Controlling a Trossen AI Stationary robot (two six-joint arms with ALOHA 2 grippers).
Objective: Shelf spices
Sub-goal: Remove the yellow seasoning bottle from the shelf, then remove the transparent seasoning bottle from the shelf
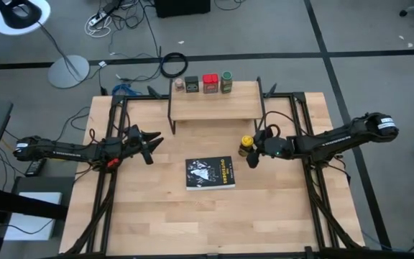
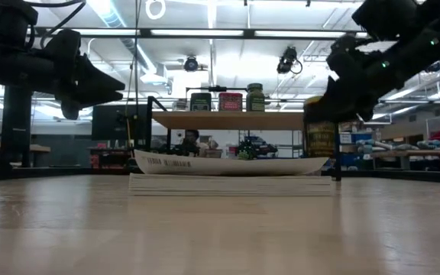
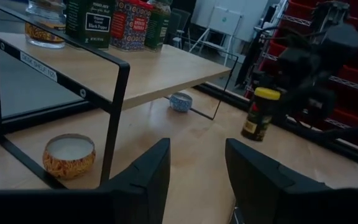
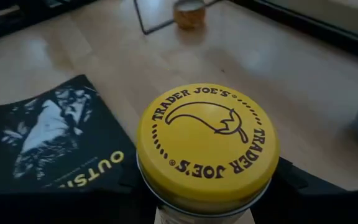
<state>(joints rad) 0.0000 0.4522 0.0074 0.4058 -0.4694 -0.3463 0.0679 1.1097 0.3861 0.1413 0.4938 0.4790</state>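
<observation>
The right gripper (image 1: 252,152) has the yellow-topped jar (image 1: 245,144), fingers clamped on its sides just under the lid. In the right wrist view the yellow lid (image 4: 207,147) fills the middle, a dark finger pressed against each side of the jar below it. The low view shows the jar (image 2: 321,134) hanging in that gripper (image 2: 341,98) clear above the tabletop (image 2: 220,229), near the right end of the shelf (image 2: 231,120).

On the shelf (image 1: 214,101), four spices stand in a row along the far edge: the pale little jar (image 1: 180,85) at the left, then the dark green-black tin (image 1: 192,84), the red tin (image 1: 210,83) and the green-topped jar (image 1: 226,81). The near part of the plank is bare wood.

The left gripper (image 1: 152,139) waits over the left side of the table (image 1: 157,208), pointing toward the shelf, fingers (image 3: 143,180) spread apart with nothing between them. Past them, the left wrist view shows a patterned candle tin (image 3: 69,156) and a small blue bowl (image 3: 181,101) on the tabletop under the shelf (image 3: 148,71).

The flat black book (image 1: 210,173) lies on the table, near side of the shelf, between the two arms and just left of the held jar.
</observation>
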